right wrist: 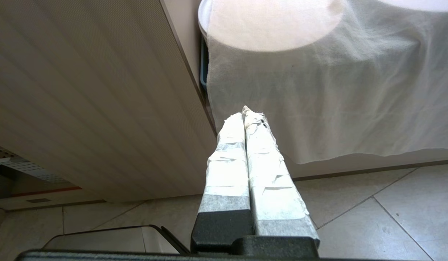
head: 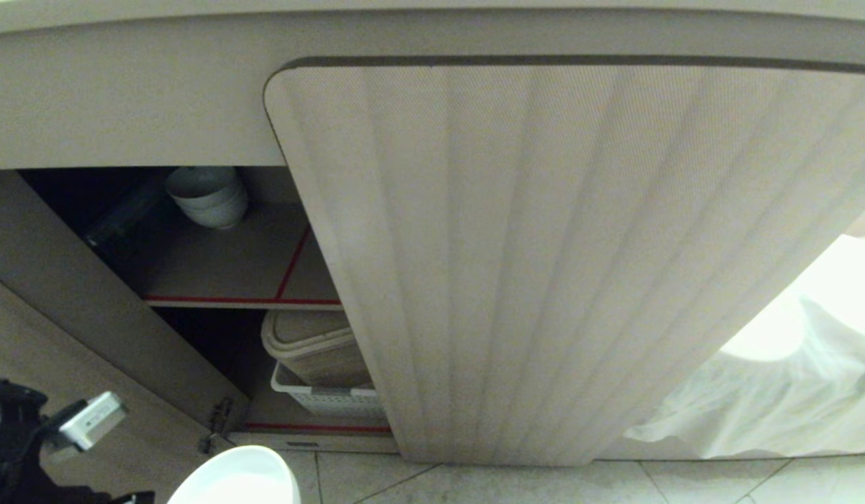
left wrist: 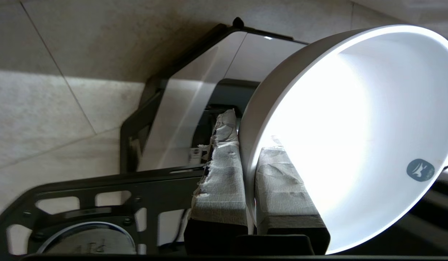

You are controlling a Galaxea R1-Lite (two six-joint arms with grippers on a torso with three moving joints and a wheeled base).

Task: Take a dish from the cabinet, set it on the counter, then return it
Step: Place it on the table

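On my left wrist cam the left gripper (left wrist: 250, 181) has its two tape-wrapped fingers (left wrist: 224, 174) pinched tight on the rim of the small round plain white bowl (left wrist: 354, 137): one finger outside the wall, the other inside, wall sandwiched btwn them. Bowl is held roughly upright, opening toward the cam, w/ a small blue-grey sticker (left wrist: 420, 169) inside. On head cam I see that bowl's rim (head: 236, 477) low at the frame's bottom edge, over the pale tiled floor (head: 614, 483), in front of the low beige fluted-door cabinet (head: 544, 266) and below its red-edged shelf (head: 243, 266), where a stack of white bowls (head: 209, 196) sits at the back. Right gripper (right wrist: 245, 116) hangs parked, fingers pressed together on nothing, nr a white cloth (right wrist: 336, 90).
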